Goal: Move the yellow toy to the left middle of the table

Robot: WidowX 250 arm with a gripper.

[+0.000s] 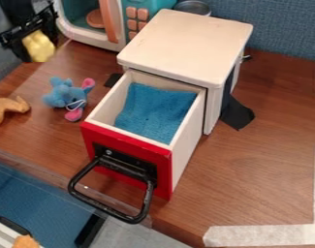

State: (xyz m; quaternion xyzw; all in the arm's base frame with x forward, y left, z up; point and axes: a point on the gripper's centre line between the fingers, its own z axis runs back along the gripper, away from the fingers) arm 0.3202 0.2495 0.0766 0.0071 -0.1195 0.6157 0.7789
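Gripper (35,39) at upper left, clamped on yellow toy (39,47), near toy microwave (89,40)

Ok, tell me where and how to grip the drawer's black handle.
Best taken by the middle of its outer bar, I'd say, coming down from above and closing across the bar. The black handle is a slim loop that stands out from the red drawer front, with open space between bar and front for one finger.
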